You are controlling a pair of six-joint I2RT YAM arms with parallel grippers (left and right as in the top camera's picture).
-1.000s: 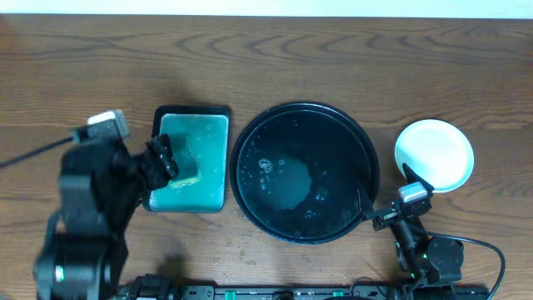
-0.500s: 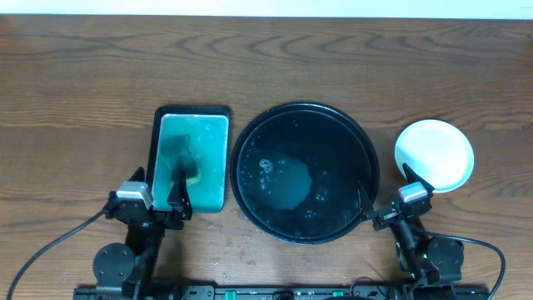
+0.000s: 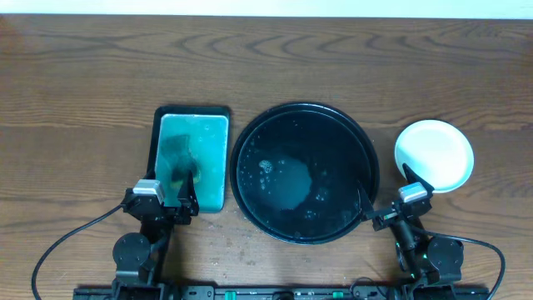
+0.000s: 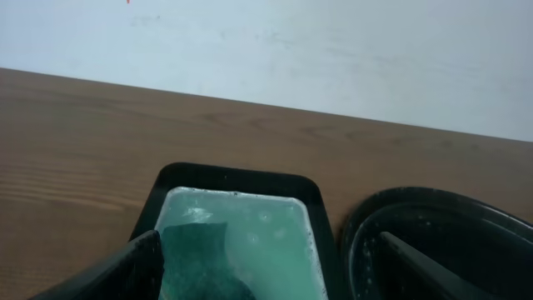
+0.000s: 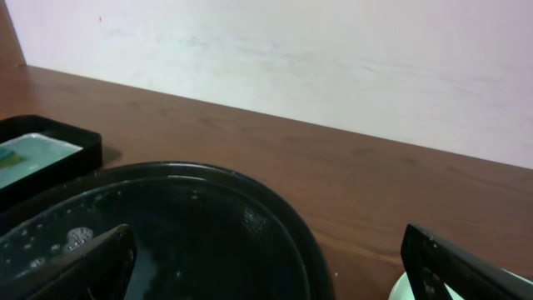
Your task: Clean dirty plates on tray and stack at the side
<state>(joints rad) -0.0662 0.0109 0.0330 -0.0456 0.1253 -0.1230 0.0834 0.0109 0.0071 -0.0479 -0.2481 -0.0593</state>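
Note:
The round black tray (image 3: 333,146) sits mid-table, wet and glossy, with no plate on it. It also shows in the right wrist view (image 5: 216,217) and the left wrist view (image 4: 450,218). The plates (image 3: 434,155) lie as one white round shape on the table right of the tray; I cannot tell how many are stacked. A sliver shows in the right wrist view (image 5: 396,293). My right gripper (image 3: 388,190) (image 5: 271,271) is open and empty at the tray's front right rim. My left gripper (image 3: 182,190) (image 4: 266,271) is open and empty at the near end of the rectangular tray.
A rectangular black-rimmed tray (image 3: 193,111) (image 4: 233,177) with a teal wet pad stands left of the round tray. A dark sponge (image 3: 177,164) (image 4: 200,246) lies on the pad. Bare wood table lies behind and at both sides.
My left arm has dropped from high over the rectangular tray to just above its near end, then shifted slightly right. The sponge stays on the pad. The right arm has not moved.

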